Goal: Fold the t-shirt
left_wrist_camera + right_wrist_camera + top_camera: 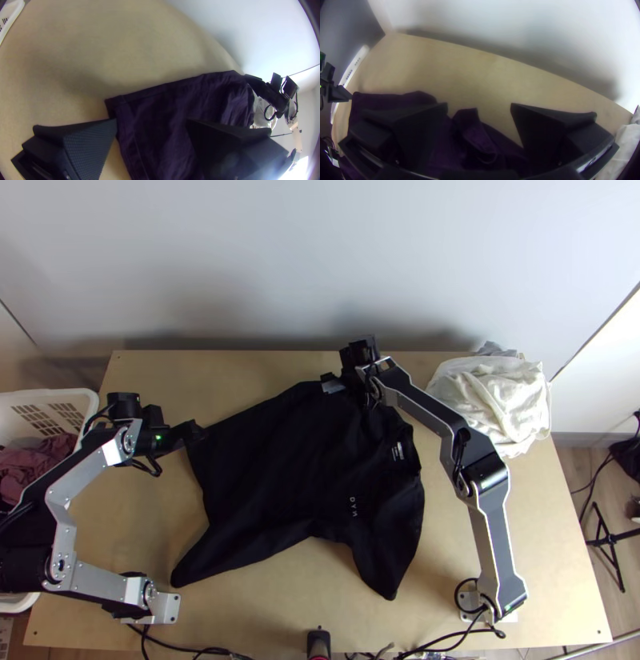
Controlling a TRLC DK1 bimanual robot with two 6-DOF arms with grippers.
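Black cloth t-shirt (272, 468) lies spread; black flat-fingered left gripper (196, 431), jaws parted, adjoins its hem; black right gripper (331, 383), likewise parted, its far side.

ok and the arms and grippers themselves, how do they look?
Left arm: bright silver links, black joints, green light near the wrist. Right arm: dark grey link faces edged in silver, green light near the base. Black cables loop at the joints. Left gripper and right gripper: black, with wide tapering fingers; one left pad shows fine grid texture.
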